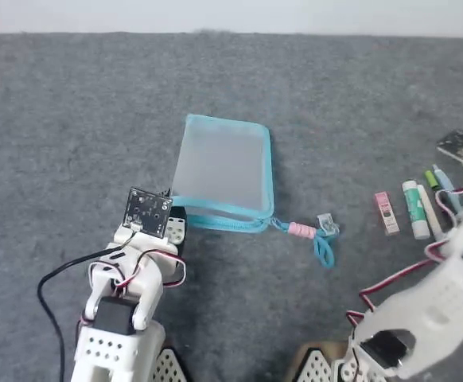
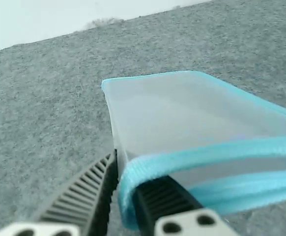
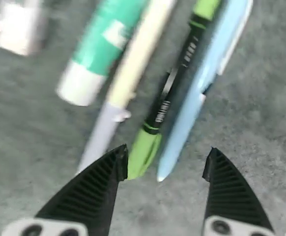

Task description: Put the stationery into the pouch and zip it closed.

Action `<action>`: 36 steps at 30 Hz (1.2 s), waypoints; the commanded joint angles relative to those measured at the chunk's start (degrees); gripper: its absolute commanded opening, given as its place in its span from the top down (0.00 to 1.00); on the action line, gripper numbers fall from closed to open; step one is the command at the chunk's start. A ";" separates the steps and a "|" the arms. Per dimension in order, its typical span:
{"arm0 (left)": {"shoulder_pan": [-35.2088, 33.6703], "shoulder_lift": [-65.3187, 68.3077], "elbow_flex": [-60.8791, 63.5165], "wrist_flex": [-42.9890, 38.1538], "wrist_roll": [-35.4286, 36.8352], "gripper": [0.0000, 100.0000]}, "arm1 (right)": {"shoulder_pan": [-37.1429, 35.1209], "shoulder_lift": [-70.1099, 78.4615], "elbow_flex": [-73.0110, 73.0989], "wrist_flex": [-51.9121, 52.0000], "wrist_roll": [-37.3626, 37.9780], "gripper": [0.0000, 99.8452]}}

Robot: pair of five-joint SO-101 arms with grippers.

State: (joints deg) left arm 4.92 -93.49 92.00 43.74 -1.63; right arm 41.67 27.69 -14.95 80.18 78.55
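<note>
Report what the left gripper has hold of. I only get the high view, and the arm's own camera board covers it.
Observer: In the left wrist view, the left gripper is closed on the pouch, with its fingers on either side of the teal zip edge at one corner.
Operator: Now give me the right gripper.
Observer: The right gripper is open and holds nothing. It hangs over the green pen and the light blue pen, whose ends lie between its two fingers.
</note>
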 commanded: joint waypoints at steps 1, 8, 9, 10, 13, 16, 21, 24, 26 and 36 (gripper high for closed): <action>-0.26 -0.88 -1.10 -0.18 0.70 0.99 | 1.54 4.79 -8.97 -0.13 1.05 0.77; -0.26 -0.88 -1.19 -0.18 0.70 0.99 | 2.42 13.41 -15.74 -0.13 1.05 0.77; -0.26 -0.88 -1.19 -0.18 0.70 0.99 | 2.42 13.93 -15.82 -0.31 0.97 0.77; -0.26 -0.88 -1.19 -0.18 0.70 0.99 | 2.42 14.20 -15.82 -0.40 0.97 0.77; -0.26 -0.88 -1.19 -0.18 0.70 0.99 | 2.42 14.64 -15.82 -0.40 0.97 0.77; -0.26 -0.88 -1.27 -0.18 0.70 0.99 | 2.51 14.64 -15.65 0.13 0.79 0.83; -0.26 -0.88 -1.36 -0.18 0.70 0.99 | 2.42 14.11 -15.82 5.67 0.70 0.99; -0.26 -0.97 -1.36 -1.49 0.88 0.99 | 2.24 13.32 -16.53 8.04 -0.35 0.99; -0.26 -0.62 -1.19 -3.96 1.05 0.99 | 1.71 11.82 -17.49 9.98 -4.84 0.99; -0.44 -0.53 -1.10 -8.18 0.88 0.99 | -6.55 -6.64 -18.64 21.67 -21.89 0.99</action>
State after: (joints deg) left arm 4.92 -93.49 92.09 39.60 -1.63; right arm 38.59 30.15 -30.51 97.85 62.37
